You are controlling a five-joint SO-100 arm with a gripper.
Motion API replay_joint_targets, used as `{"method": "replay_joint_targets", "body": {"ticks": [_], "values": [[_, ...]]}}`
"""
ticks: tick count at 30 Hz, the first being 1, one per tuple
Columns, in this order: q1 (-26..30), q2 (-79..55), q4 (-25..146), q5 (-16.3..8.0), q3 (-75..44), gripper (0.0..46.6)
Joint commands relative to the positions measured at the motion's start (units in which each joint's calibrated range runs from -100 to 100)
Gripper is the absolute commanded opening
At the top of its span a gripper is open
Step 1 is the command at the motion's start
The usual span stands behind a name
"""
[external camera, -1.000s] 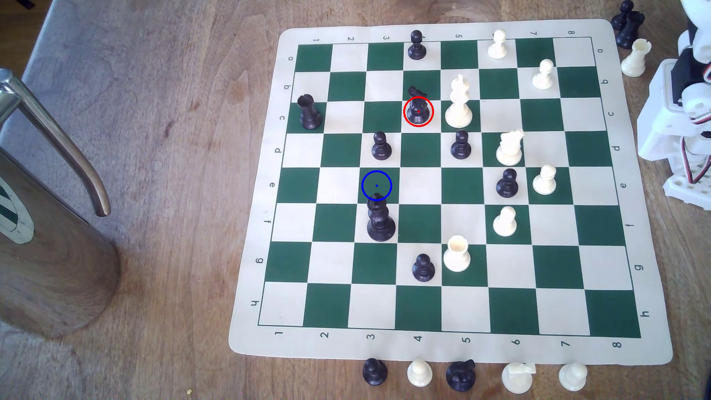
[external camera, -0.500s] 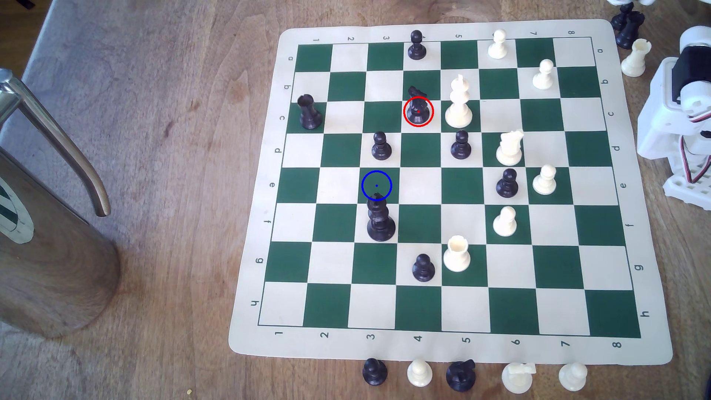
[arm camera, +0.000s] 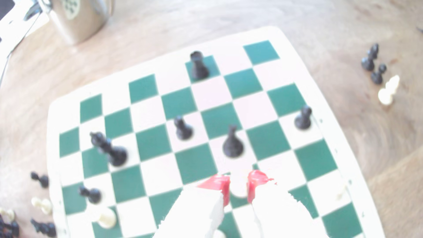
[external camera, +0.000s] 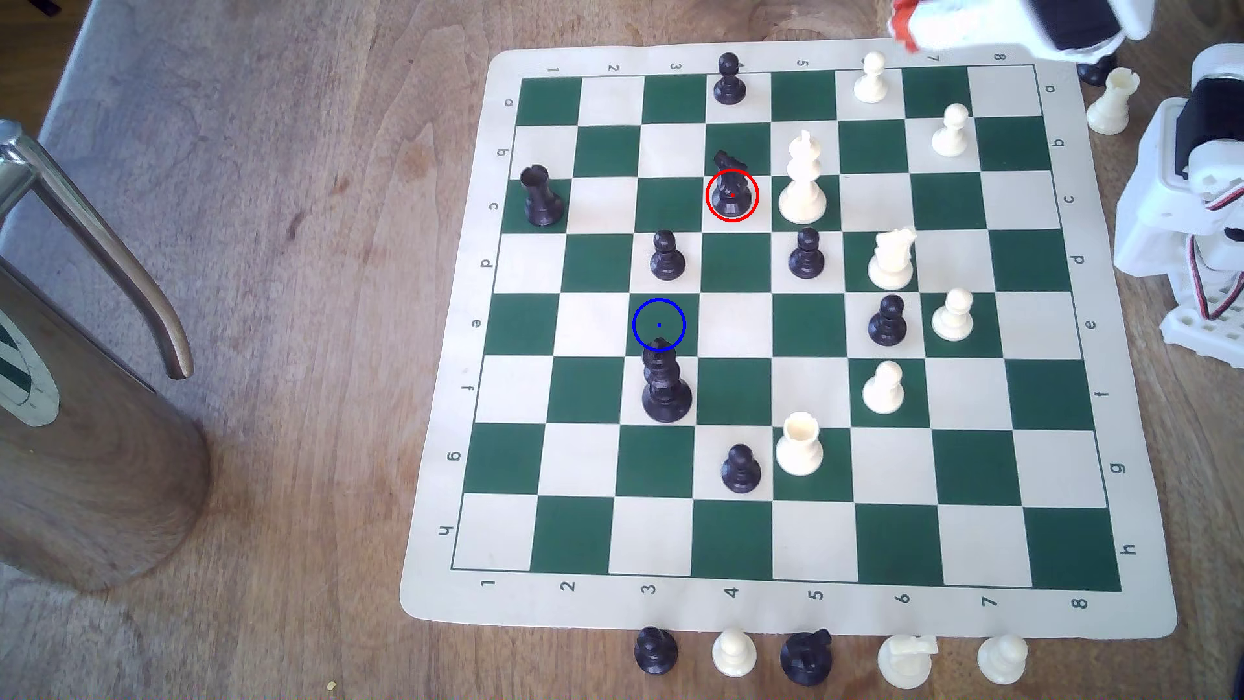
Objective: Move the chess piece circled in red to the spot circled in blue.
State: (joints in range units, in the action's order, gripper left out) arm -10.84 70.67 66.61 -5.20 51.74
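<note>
Overhead, arm [external camera: 1010, 27] reaches across board's [external camera: 774, 606] far edge, jaws parted.

The white gripper with red fingertips [external camera: 905, 30] is motion-blurred and cut off by the exterior view's top edge; whether its jaws stand apart cannot be told there. The arm hides most of a black piece [external camera: 1096, 71] off the board's corner. The steel jug [external camera: 81, 417] is cut by the left edge. The whole wrist view is soft, leaving the black knight [arm camera: 233, 144] shapeless.
</note>
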Motion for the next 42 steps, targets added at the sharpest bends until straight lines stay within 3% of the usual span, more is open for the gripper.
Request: {"method": "replay_joint_targets", "body": {"ticks": [1, 5, 12, 17, 21, 34, 42], "values": [[-1.32, -13.2, 4.07, -2.3, -15.93, 6.3], [-1.95, -18.81, 4.8, -3.52, -19.65, 8.8], [-0.31, -27.81, 7.51, -5.96, -21.37, 8.7], [1.49, -32.64, 5.87, -8.01, -23.27, 11.2], [2.12, -40.2, 4.56, -9.87, -29.53, 11.1], [-0.31, -57.94, 3.0, -8.84, -42.4, 11.5], [-0.54, -63.71, -2.73, -9.52, -42.58, 13.5]]}}
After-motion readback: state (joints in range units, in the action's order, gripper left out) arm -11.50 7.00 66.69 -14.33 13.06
